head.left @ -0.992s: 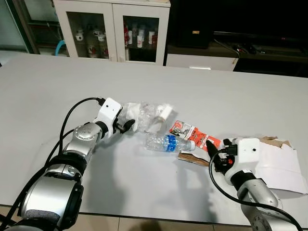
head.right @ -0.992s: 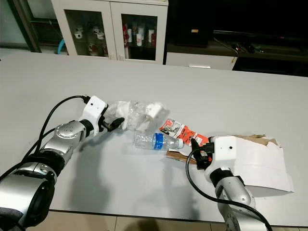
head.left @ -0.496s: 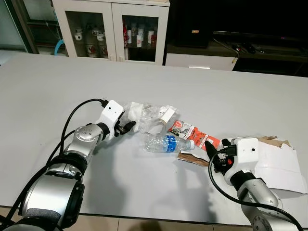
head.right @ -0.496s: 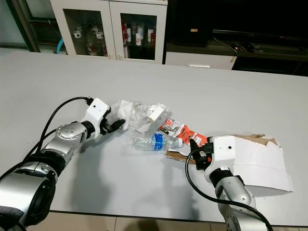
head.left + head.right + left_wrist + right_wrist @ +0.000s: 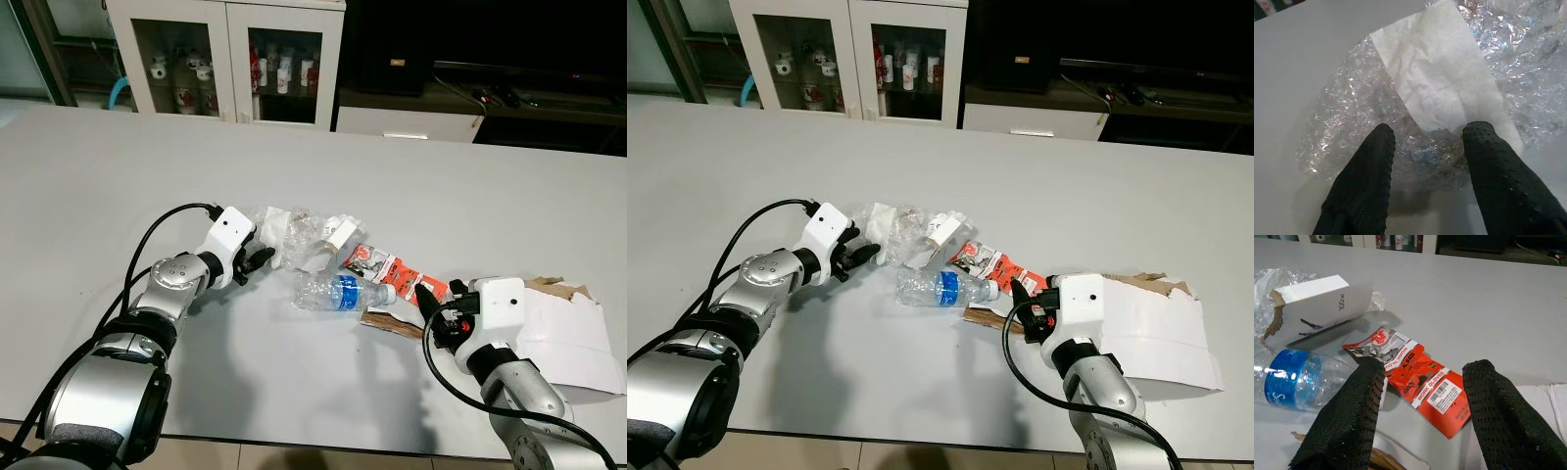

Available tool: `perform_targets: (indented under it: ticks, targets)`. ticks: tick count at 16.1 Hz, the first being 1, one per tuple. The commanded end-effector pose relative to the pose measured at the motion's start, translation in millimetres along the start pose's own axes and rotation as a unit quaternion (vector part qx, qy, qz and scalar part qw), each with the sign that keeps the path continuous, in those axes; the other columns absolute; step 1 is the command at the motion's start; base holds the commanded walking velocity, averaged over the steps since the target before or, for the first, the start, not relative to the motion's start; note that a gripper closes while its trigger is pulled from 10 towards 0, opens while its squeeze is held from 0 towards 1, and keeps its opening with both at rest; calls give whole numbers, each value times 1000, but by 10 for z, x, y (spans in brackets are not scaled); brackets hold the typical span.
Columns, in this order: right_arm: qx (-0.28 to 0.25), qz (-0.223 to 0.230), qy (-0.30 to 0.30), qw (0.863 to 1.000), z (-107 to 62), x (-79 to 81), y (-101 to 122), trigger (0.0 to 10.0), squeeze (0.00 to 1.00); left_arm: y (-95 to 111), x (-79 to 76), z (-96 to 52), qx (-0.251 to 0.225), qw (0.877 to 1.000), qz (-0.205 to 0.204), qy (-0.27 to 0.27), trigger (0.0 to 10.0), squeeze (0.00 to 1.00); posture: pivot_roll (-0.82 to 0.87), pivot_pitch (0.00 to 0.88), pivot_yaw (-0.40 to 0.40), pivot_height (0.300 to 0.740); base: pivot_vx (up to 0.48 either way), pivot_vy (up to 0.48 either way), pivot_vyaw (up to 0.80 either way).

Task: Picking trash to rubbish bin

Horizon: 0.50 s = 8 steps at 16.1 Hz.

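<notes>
Even indoor light on a pale table, dark room behind.

The grey table is lit brightly and evenly from above, with soft shadows under both arms and the plastic bottle. The background right of the glass-fronted cabinet falls into near black. Head views are sharp, with slight bending at the edges. In the left wrist view the bubble wrap glints with small highlights, and the black fingers look soft. The right wrist view is clear; label print on the red packet is readable.
</notes>
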State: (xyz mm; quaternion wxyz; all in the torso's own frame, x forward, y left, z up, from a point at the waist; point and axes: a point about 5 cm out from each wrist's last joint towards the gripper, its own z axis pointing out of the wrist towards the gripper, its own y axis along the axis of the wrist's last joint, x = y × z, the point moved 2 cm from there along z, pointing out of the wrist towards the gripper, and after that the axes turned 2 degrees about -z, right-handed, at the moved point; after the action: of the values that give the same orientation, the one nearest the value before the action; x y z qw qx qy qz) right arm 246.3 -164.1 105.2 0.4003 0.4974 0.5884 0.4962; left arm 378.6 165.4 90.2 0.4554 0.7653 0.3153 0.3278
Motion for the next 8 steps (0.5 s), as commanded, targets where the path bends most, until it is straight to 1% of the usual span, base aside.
perform_targets:
  ticks: [1,8]
  targets:
    - [-7,-3,10,1000,27,12,31,10000,0,78,23,12,-4,1000,9,-7,0,0,-151,0,-57,740,0,0,0]
    - [-9,-4,15,1000,63,31,39,10000,0,54,22,-6,-1,1000,7,-17,0,0,-147,0,-60,740,0,0,0]
